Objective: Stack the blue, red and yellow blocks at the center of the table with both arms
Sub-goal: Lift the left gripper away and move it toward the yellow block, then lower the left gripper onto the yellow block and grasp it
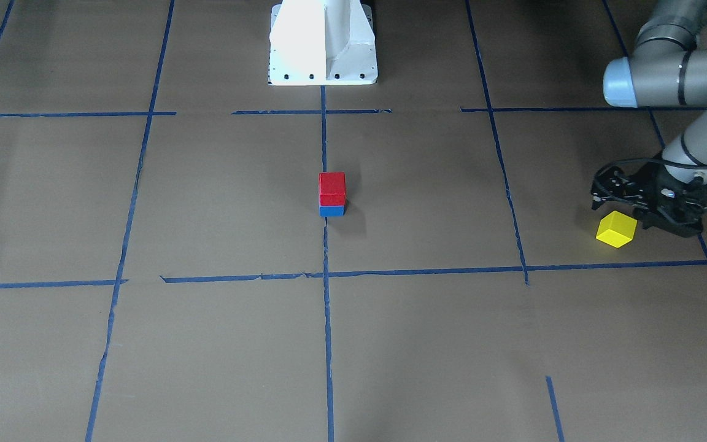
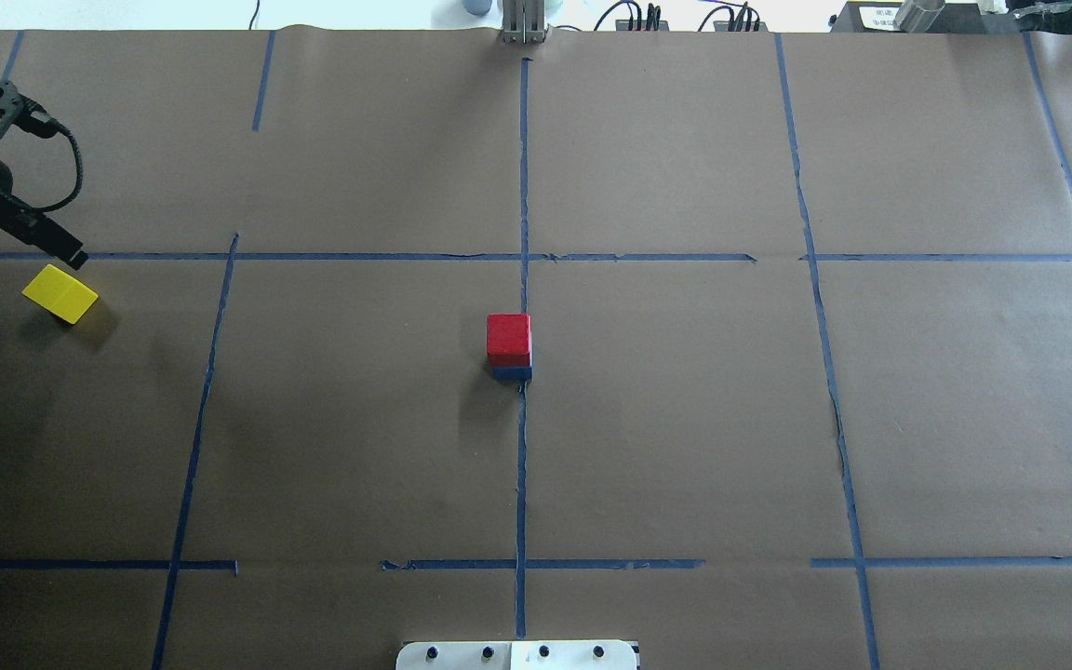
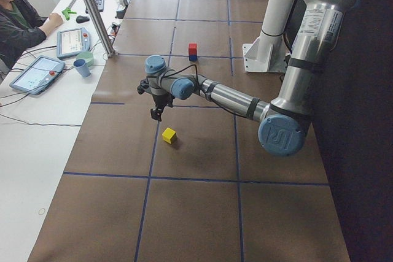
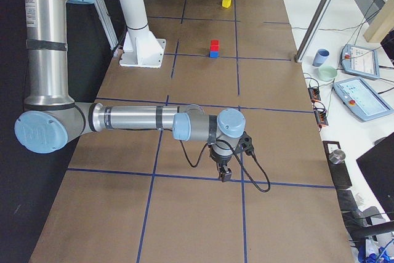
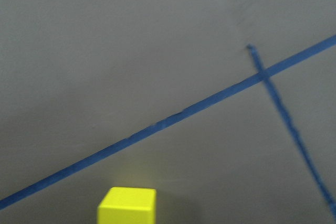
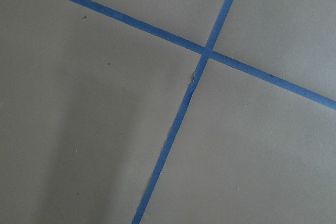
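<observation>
Yellow block [image 1: 616, 229] sits flat on the table [image 2: 685, 419], just below the left gripper [image 3: 157, 113] and clear of its fingers [image 2: 69, 251], touching neither. You will see that it is close to a cube, so no long axis stands out. It is turned at a slant to the tape lines [image 2: 522, 465], with one corner toward your side of the table. The left fingers hang point-down above it; in the front-facing view they look parted and they grasp nothing. In the left wrist view the block shows at the bottom edge, on the near side of a tape line.

Red block [image 1: 332, 188] rests squarely on the blue block [image 1: 331, 210]. The pair stands upright on the centre tape line and square to it, well apart from the left fingers, off to the robot's right of them.

The right gripper [image 4: 223, 175] points down over a tape crossing [image 6: 207, 52], well apart from the stack and from the yellow block. You see it in the right side view, and its fingers are parted.
</observation>
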`<move>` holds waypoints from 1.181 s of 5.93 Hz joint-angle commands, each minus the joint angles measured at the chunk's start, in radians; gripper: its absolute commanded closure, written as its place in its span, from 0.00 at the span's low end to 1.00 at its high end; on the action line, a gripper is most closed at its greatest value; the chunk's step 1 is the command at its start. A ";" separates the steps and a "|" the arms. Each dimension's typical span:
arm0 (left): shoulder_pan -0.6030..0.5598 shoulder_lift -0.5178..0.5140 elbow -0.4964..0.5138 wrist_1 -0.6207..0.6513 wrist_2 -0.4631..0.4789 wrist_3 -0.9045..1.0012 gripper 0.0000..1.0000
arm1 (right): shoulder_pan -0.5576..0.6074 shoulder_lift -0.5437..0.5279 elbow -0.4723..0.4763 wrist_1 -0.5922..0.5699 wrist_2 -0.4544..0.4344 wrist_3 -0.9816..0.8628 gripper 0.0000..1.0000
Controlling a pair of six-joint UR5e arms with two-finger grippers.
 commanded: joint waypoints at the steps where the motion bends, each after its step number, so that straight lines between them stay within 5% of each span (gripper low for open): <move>1: -0.009 0.032 0.133 -0.186 -0.011 0.003 0.00 | 0.000 -0.004 0.002 0.000 0.000 -0.001 0.00; 7: 0.078 0.024 0.139 -0.189 -0.009 -0.181 0.00 | 0.000 -0.008 -0.056 0.082 0.000 0.000 0.00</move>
